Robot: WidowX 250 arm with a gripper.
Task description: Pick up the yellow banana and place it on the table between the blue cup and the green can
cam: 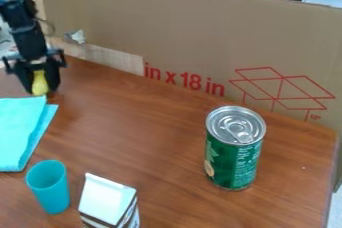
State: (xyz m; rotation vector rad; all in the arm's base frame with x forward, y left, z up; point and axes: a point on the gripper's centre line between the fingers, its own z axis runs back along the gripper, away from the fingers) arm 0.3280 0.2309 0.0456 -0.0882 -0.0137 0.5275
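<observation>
In the camera view, the black gripper [41,89] is seen at the upper left, over the far left part of the brown table [147,127]. Its fingers are closed around a yellow object [40,81], which is held between them, pointing downward. Whether the table is touched by this object cannot be told. Just beside it, on the near side, a folded turquoise cloth [19,132] is laid. Nearer to the camera, a teal cup [50,187] and a white-topped carton [107,199] are placed side by side. A green can [234,159] is seen standing upright at the right, well apart from the gripper.
</observation>
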